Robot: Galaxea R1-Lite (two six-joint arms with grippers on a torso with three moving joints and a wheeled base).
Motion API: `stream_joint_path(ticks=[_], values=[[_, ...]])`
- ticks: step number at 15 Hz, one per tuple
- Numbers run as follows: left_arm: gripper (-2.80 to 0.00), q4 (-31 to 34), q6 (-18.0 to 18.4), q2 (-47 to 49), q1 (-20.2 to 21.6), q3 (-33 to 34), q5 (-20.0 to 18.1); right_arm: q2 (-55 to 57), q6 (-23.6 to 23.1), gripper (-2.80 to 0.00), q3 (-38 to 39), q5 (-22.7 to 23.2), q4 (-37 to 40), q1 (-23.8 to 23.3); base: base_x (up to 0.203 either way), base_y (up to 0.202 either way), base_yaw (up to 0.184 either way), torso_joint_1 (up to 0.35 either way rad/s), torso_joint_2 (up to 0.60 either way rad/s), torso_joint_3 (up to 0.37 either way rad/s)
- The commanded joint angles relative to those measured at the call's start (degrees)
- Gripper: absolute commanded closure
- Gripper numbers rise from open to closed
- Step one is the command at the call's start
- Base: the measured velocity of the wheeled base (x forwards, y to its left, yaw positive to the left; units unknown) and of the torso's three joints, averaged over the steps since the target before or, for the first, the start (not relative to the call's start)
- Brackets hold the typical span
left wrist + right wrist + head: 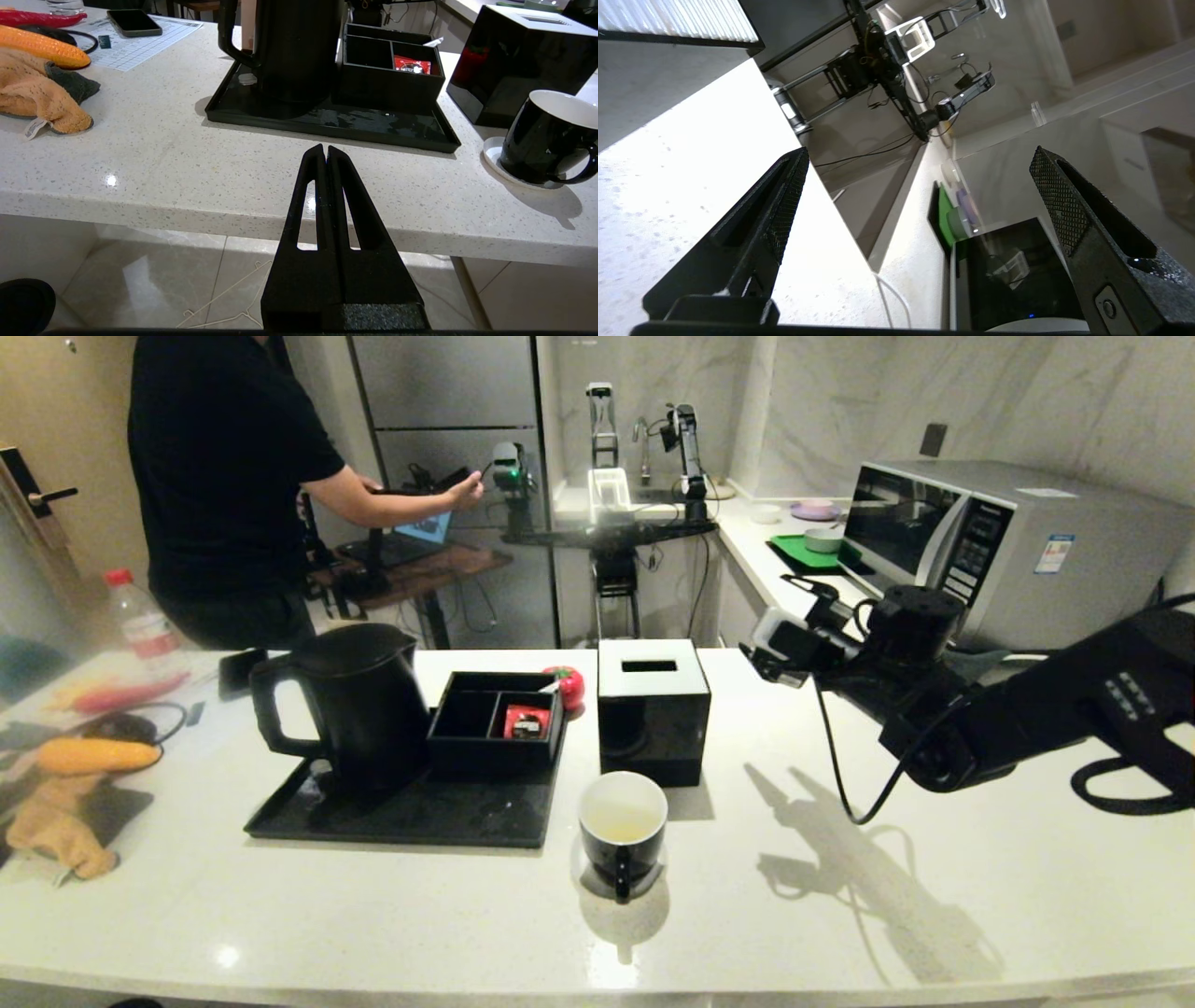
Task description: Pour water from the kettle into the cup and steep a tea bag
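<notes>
The kettle (350, 705) stands upright on the black tray (401, 817), handle turned toward the robot's left, probably so the left arm can take it. The cup (623, 833) sits on the tabletop (840, 915) just in front of the tissue box (652, 707), handle toward the robot, with a shallow pool of pale yellowish water (620, 822) inside — no tea bag is visible in it. A red packet (526, 722) lies in the divided black box (495, 721) beside the kettle. The left gripper (325, 151) hovers above the tabletop's near edge, fingers closed on nothing. The right gripper (920, 163) is raised near the microwave (990, 546), fingers wide apart and empty — likely between steps.
</notes>
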Motion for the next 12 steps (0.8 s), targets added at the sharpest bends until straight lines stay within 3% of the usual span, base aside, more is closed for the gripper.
stream_joint_path(ticks=[1,4,7,8,12], values=[[0.00,-0.03,-0.06,-0.02,0.01,0.01,0.02,-4.31,2.22,-2.80,2.71,-0.15,1.35,-0.02,0.000,0.000,0.000,0.000,0.00,0.000],[0.00,-0.03,-0.06,-0.02,0.01,0.01,0.02,-11.03,9.60,-2.80,4.54,-2.42,9.09,-0.07,0.000,0.000,0.000,0.000,0.00,0.000],[0.00,-0.03,-0.06,-0.02,0.01,0.01,0.02,-17.01,14.06,-2.80,4.31,-2.86,20.14,-1.07,0.000,0.000,0.000,0.000,0.00,0.000],[0.00,-0.03,-0.06,-0.02,0.01,0.01,0.02,-18.38,16.28,0.00,4.48,-2.78,22.23,-1.44,0.000,0.000,0.000,0.000,0.00,0.000],[0.00,-0.03,-0.06,-0.02,0.01,0.06,0.02,-20.71,17.57,0.00,5.01,-2.73,27.08,-1.97,0.000,0.000,0.000,0.000,0.00,0.000]])
